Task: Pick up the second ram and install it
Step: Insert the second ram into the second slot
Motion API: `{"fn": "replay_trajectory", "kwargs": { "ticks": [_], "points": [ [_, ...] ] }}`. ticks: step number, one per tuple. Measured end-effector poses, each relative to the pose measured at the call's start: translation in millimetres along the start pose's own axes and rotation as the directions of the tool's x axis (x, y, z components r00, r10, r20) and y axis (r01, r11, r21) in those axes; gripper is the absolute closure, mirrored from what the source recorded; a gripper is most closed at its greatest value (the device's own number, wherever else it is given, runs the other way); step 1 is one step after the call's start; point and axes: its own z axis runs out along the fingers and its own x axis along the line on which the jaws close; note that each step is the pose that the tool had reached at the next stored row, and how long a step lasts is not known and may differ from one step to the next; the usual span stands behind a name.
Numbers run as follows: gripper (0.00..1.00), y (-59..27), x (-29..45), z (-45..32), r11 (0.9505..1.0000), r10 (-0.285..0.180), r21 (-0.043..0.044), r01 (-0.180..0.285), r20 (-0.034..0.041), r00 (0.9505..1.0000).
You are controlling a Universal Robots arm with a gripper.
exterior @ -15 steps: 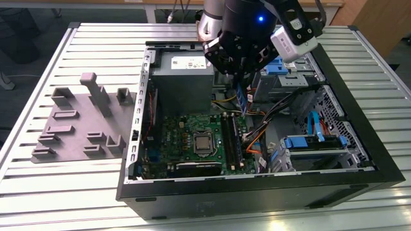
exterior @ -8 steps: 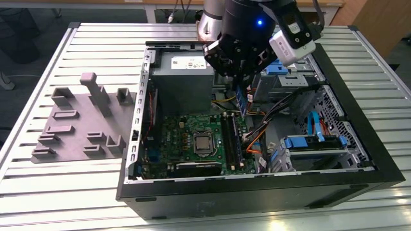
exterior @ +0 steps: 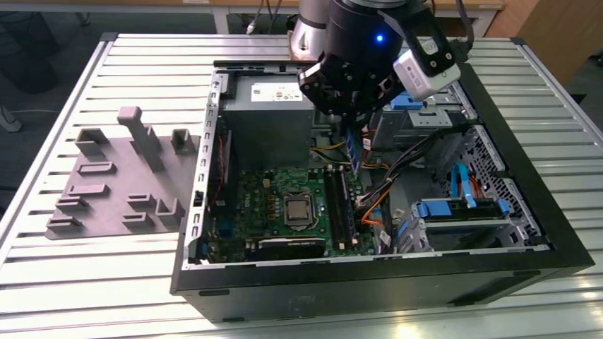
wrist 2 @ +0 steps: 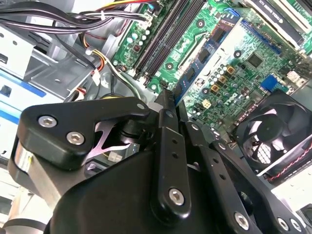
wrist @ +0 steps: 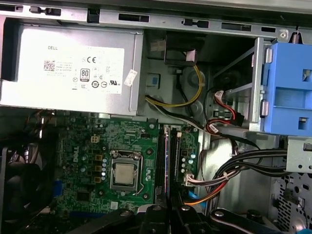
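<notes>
The gripper [wrist 2: 165, 114] is pinching shut on what looks like the second ram [wrist 2: 168, 95], a thin dark board seen edge-on. It is hanging over the open computer case [exterior: 377, 272]. Its long axis is running along the memory slots [wrist: 168, 161] directly below, on the motherboard [wrist: 97, 161] edge nearest the cables. Farther off, the power supply [wrist: 73, 68] is filling the case's far corner.

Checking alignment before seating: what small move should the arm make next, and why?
Probably ease straight down: the gripper, shut on the second ram, hangs over the memory slots, with the stick seemingly in line with them.
</notes>
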Motion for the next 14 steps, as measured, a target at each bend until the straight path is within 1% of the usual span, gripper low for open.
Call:
{"fn": "replay_trajectory", "kwargs": {
  "ticks": [9,11,14],
  "points": [
    [0.86,0.0,0.1,5.5,1.0000,0.008,0.0013,-0.008,0.0000,1.0000],
    [0.86,-0.1,0.1,9.5,0.9999,0.014,0.0028,-0.014,0.0000,0.9999],
    [0.86,-0.1,0.1,11.2,0.9999,0.017,0.0030,-0.017,0.0000,0.9999]
  ]
}}
